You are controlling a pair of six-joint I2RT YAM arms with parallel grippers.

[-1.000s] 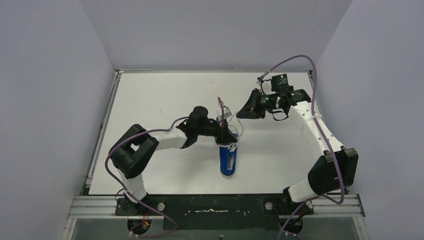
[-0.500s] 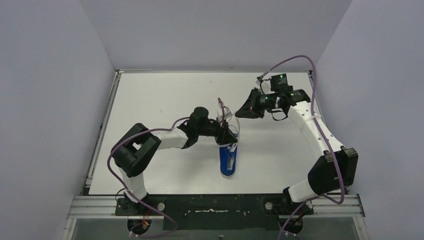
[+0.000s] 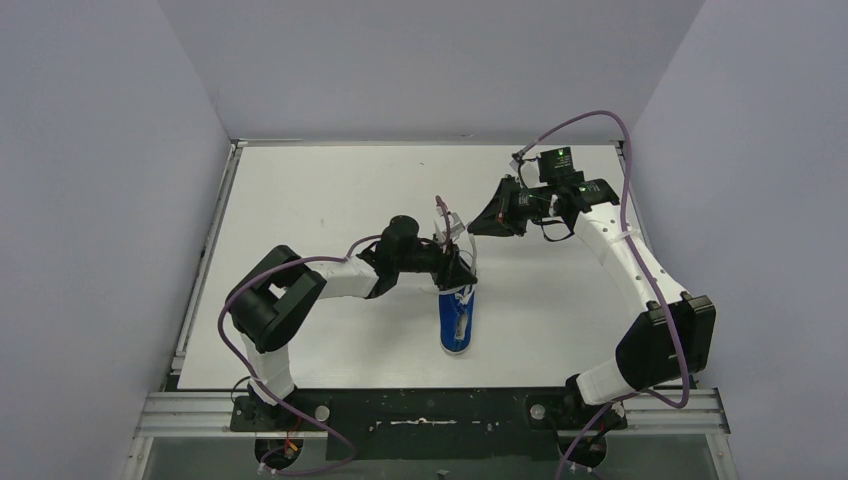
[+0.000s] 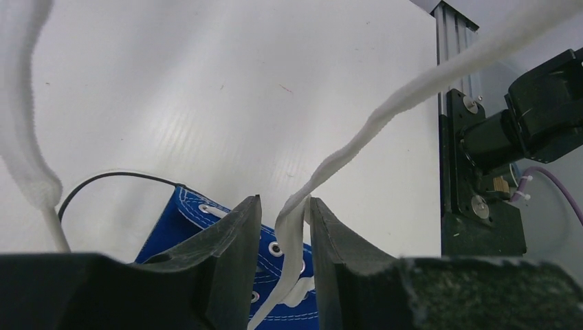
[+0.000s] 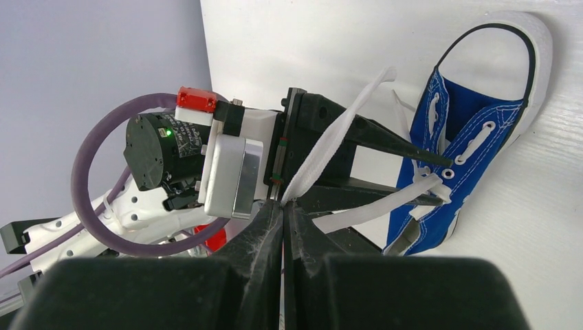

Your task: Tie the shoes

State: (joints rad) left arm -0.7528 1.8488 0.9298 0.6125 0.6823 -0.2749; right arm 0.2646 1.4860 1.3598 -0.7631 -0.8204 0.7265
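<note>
The blue sneaker (image 3: 458,320) lies on the white table, toe away from the arms' bases. My left gripper (image 3: 462,272) hovers at its open top. In the left wrist view the jaws (image 4: 283,199) stand apart, with a white lace (image 4: 385,110) running up between them and touching the right finger, over the blue canvas (image 4: 199,213). My right gripper (image 3: 473,227) is behind the shoe, lifted. In the right wrist view it (image 5: 282,203) is shut on the white lace (image 5: 337,137), which leads down to the shoe (image 5: 474,137). The left gripper's fingers (image 5: 385,141) sit beside that lace.
A second lace strand (image 4: 20,137) hangs at the left of the left wrist view. An aluminium rail (image 3: 215,230) edges the table (image 3: 330,200) on the left. Grey walls close in on three sides. Purple cables (image 3: 590,120) loop over the right arm.
My right gripper has drawn the lace slightly up and left. My left gripper has edged a little right over the shoe's top. The shoe has not moved.
</note>
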